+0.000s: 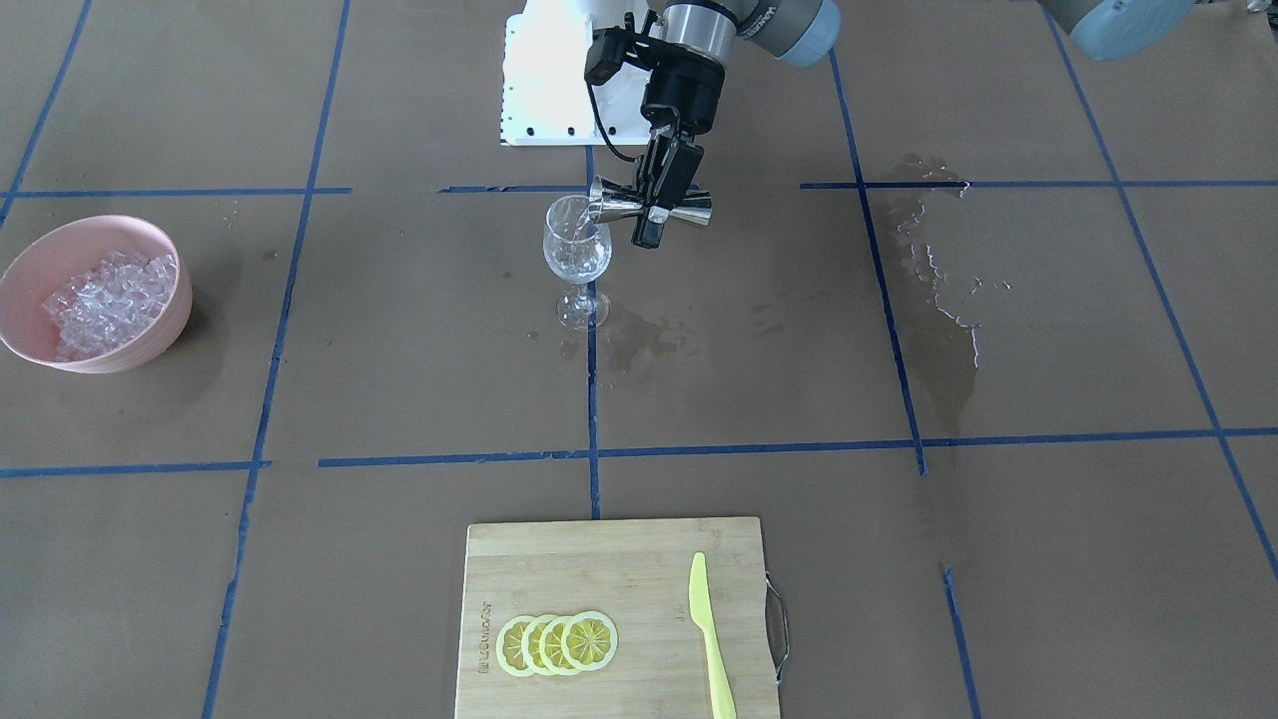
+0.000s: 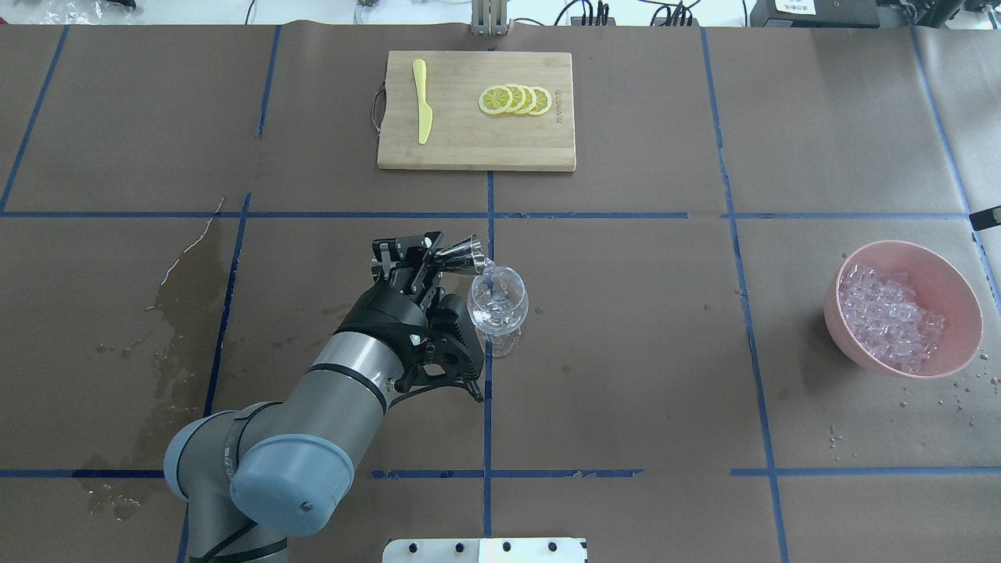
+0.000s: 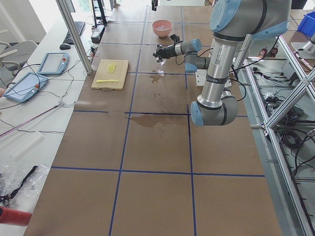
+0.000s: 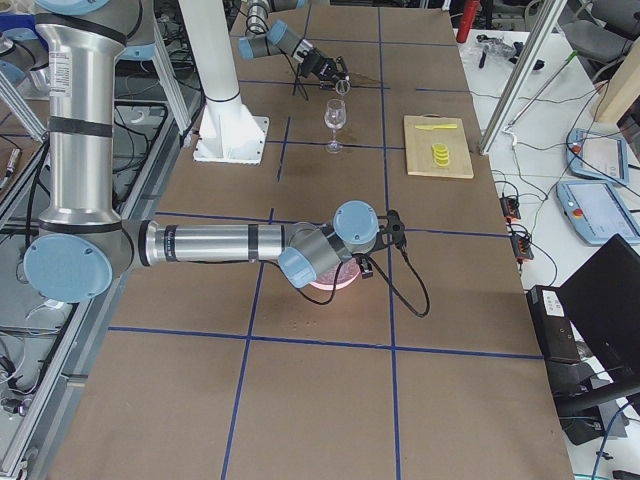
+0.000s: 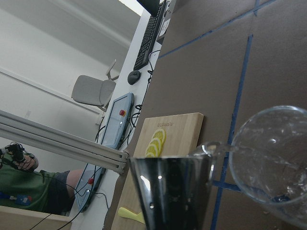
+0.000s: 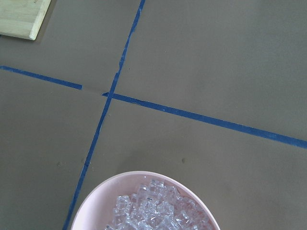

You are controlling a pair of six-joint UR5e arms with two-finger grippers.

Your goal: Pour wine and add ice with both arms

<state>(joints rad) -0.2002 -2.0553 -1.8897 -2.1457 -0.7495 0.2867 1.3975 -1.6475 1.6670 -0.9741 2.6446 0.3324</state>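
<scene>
Main risk here: spilling past the rim of the wine glass (image 1: 577, 250). Pouring from a jigger (image 1: 611, 202) with only its lip over that rim, with the wine (image 5: 224, 146) crossing in a thin stream. Enough of a small drift away from the glass to put liquid on the paper. Already wet patches (image 1: 639, 345) just beside the glass foot, and a larger stain (image 1: 934, 300) well apart from the glass, on the left arm's side. Also possible: touching the rim with the jigger and tipping the tall, probably light glass.

Pose of the left arm (image 2: 344, 383): reaching to the glass from the robot's side, wrist rolled, the left gripper (image 1: 661, 200) clamped on the jigger's narrow waist, holding it nearly level.

Heap of ice (image 1: 110, 300) in a pink bowl (image 1: 160, 340), well apart from the glass, on the right arm's side. The right arm (image 4: 210, 243) stretched out low near that bowl. Cannot tell whether the right gripper (image 4: 388, 232) is open or closed; too small to read.
</scene>
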